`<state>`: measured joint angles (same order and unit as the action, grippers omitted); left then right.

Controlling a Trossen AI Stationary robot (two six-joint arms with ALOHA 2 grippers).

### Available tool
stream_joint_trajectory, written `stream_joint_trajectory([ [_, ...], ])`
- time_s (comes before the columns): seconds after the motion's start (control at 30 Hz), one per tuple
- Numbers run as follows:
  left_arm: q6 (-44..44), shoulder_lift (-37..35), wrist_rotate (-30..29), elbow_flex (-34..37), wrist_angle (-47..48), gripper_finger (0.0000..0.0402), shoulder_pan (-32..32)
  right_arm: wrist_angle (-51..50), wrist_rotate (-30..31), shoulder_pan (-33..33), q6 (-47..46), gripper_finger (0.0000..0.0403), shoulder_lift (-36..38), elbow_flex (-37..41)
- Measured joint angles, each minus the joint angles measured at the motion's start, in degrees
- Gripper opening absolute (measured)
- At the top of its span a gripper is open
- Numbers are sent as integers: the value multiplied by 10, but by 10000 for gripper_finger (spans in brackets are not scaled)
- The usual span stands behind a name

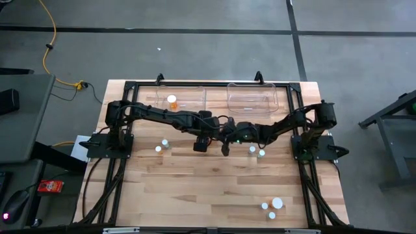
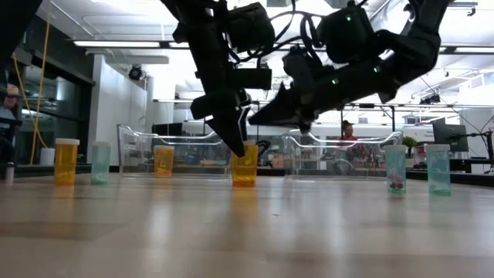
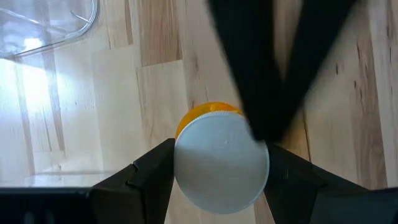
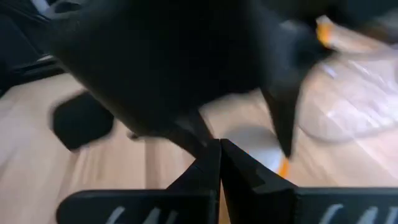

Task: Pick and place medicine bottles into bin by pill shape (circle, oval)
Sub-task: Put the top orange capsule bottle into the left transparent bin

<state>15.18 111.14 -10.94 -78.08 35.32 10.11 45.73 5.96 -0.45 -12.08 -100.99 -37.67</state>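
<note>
Left claw (image 3: 217,171) is straddling the upright orange bottle (image 3: 208,118) at bench centre, fingers apart beside its white cap, axis vertical; right claw (image 4: 219,155), fingers together, is crowding close alongside.

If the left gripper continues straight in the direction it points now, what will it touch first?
Most likely the orange bottle: its white cap sits between the left gripper's open fingers. Below that lies the table.

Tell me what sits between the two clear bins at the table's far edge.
Nothing: in the high view only bare table separates the left bin, which holds one orange bottle, from the right bin.
</note>
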Motion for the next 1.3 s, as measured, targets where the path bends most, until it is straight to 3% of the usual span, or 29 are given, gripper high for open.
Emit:
stream_joint_trajectory([
  [0.27,3,2,-10,-2,-17,198,0,-69,3,-3,23,0,0,-37],
  [0.37,4,3,-10,-9,-19,198,0,-100,35,-4,21,0,0,-39],
  [1.3,-12,3,-9,-5,-20,198,8,-61,49,-29,16,0,-60,-41],
])
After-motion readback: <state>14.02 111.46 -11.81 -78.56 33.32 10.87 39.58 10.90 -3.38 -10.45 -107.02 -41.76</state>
